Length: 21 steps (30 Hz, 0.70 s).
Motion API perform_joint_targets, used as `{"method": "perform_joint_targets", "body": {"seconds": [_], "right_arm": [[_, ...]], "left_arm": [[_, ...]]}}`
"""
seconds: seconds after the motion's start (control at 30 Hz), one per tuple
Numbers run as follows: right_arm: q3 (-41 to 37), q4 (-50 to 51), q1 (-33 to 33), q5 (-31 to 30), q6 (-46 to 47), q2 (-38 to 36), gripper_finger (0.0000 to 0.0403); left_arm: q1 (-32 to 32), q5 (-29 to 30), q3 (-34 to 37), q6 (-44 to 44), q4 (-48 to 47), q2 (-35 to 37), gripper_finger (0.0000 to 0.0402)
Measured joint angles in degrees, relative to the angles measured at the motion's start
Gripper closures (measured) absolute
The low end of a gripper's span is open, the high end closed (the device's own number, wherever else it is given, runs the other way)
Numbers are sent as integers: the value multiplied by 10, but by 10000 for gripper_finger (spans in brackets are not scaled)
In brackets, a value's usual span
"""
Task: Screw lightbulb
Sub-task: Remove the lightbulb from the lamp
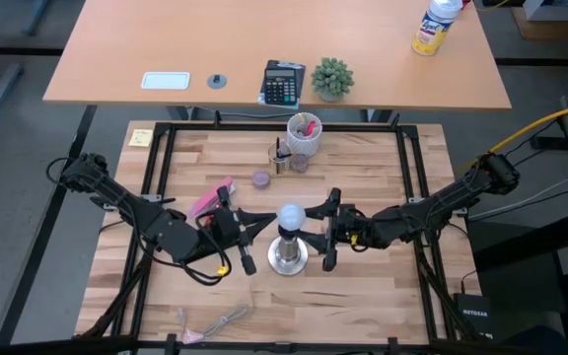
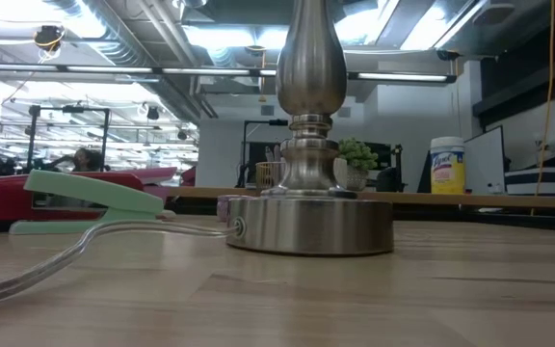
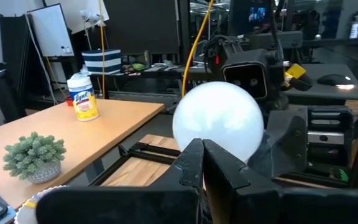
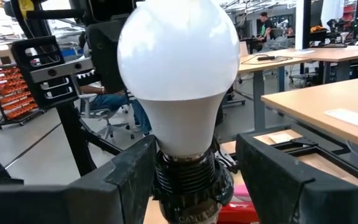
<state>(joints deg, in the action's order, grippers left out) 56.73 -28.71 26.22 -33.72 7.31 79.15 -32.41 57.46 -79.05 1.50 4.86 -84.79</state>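
Dark fingers point(image 4: 278, 180) of the right gripper point(image 1: 327, 229) hold the black socket just under the lightbulb point(image 4: 178, 74), which sits upright in the metal socket stand point(image 1: 289, 254). Opposite, the left gripper point(image 1: 248, 237) is clenched, holding nothing. Behind, a white cup point(image 1: 304, 135) holds pens.

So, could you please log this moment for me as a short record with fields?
lightbulb: lightbulb upright atop the socket stand, its threaded base at the socket's mouth
left gripper: left gripper shut, fingertips pointing at the bulb from its side, holding nothing
right gripper: right gripper part open, one finger on each side of the black socket, holding it
table: wooden table also holds a white cup and a pink tool
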Motion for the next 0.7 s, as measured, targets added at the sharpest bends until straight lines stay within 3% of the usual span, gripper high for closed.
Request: {"method": "perform_joint_targets", "body": {"seconds": [0.23,0.5,0.7], "right_arm": [[0,0,0,-6,0,0,178],[0,0,0,3,-1,0,178],[0,-3,0,25,-1,0,178]], "left_arm": [[-12,0,0,2,0,0,399],[-25,87,0,33,7,0,399],[5,81,0,34,6,0,399]]}}
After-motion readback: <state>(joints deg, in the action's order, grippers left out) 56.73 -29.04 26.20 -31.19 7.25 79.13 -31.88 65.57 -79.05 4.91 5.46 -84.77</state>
